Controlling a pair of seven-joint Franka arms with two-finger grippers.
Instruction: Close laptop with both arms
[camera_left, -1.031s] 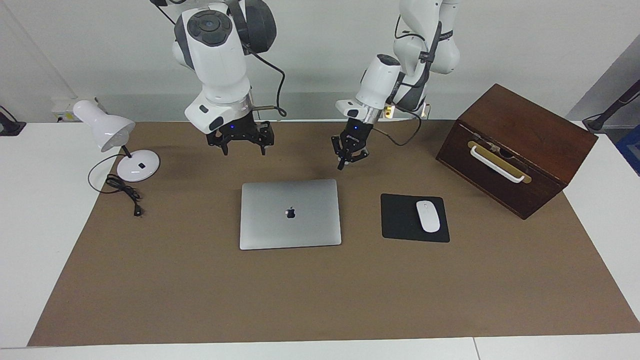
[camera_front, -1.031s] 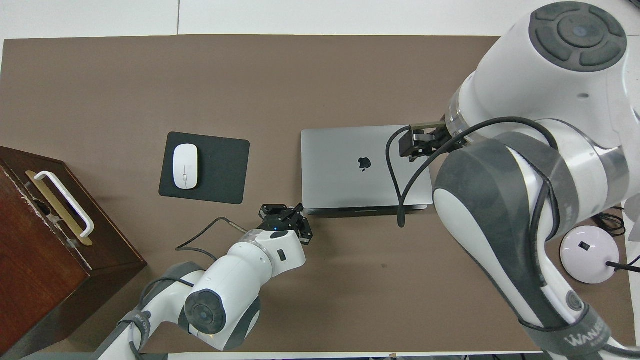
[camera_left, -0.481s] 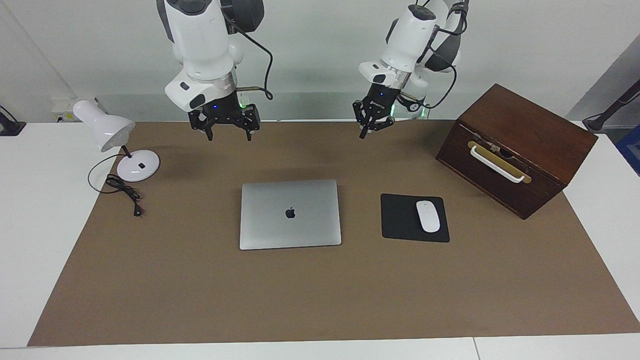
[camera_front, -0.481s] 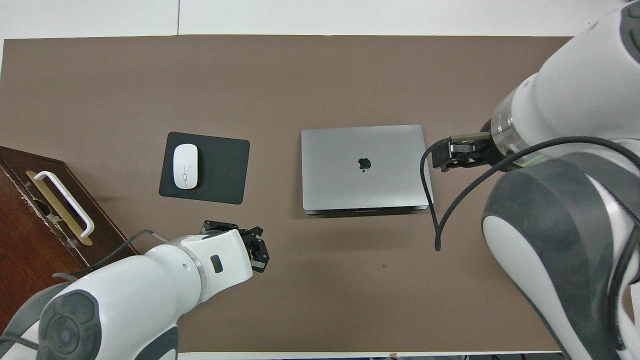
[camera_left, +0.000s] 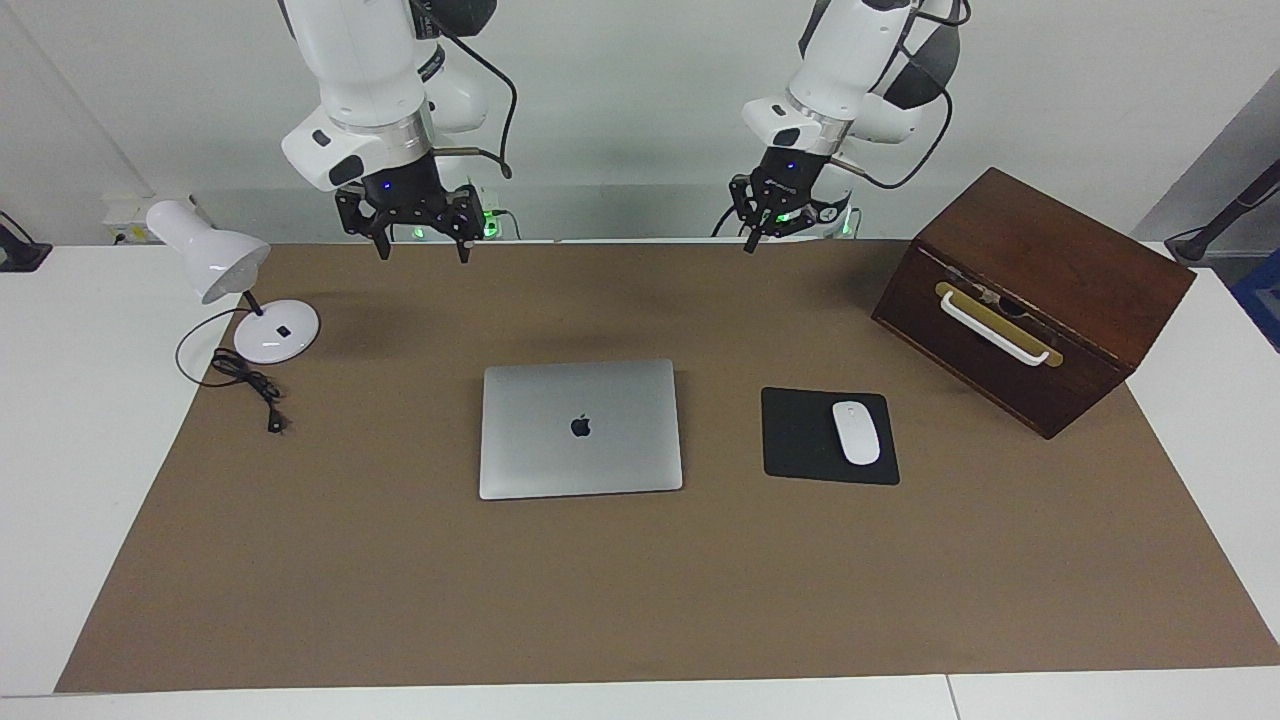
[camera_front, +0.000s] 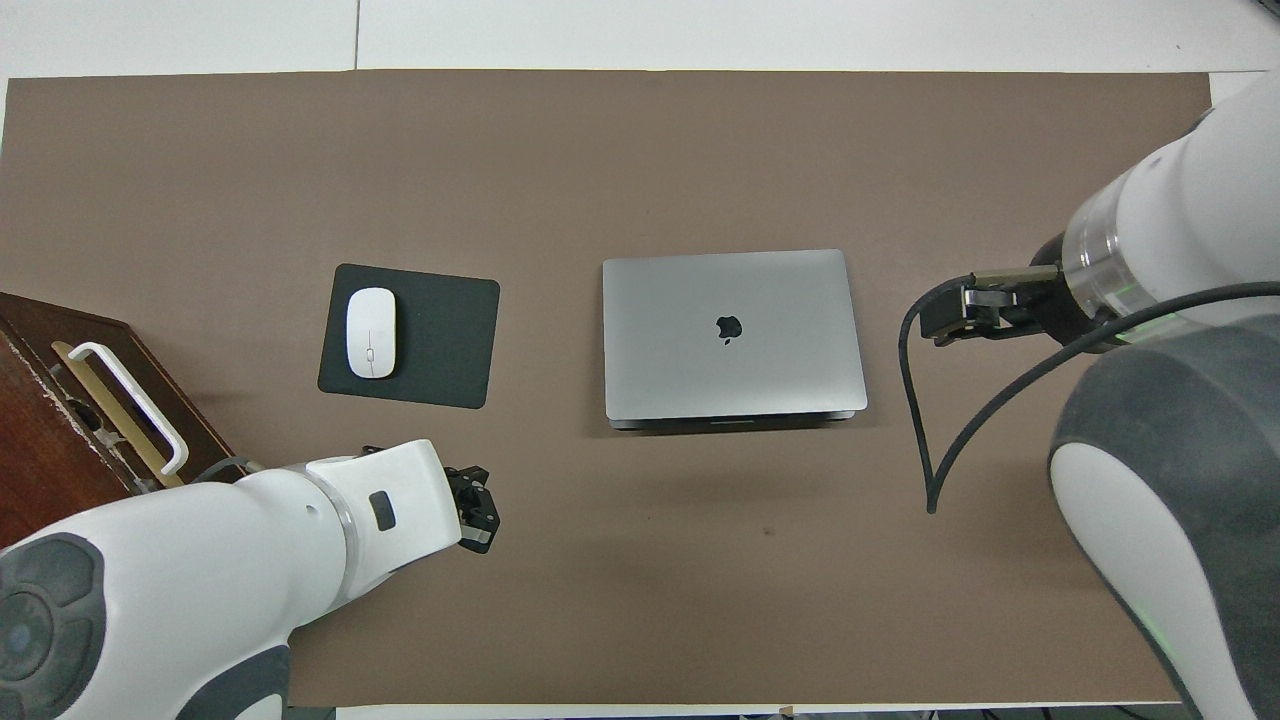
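Facing view: silver laptop (camera_left: 580, 428) lies flat, lid fully down, logo up; left gripper (camera_left: 752, 243) pinched closed, right gripper (camera_left: 421, 248) spread wide, both empty.

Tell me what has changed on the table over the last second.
Both arms pulled up and back toward their bases, away from the laptop. The left end effector, shut and empty, rose from beside the laptop's near corner. The right end effector, open, lifted clear too. Nothing was grasped or released. The laptop stayed closed and flat; mouse, mouse pad, lamp and wooden box did not move.
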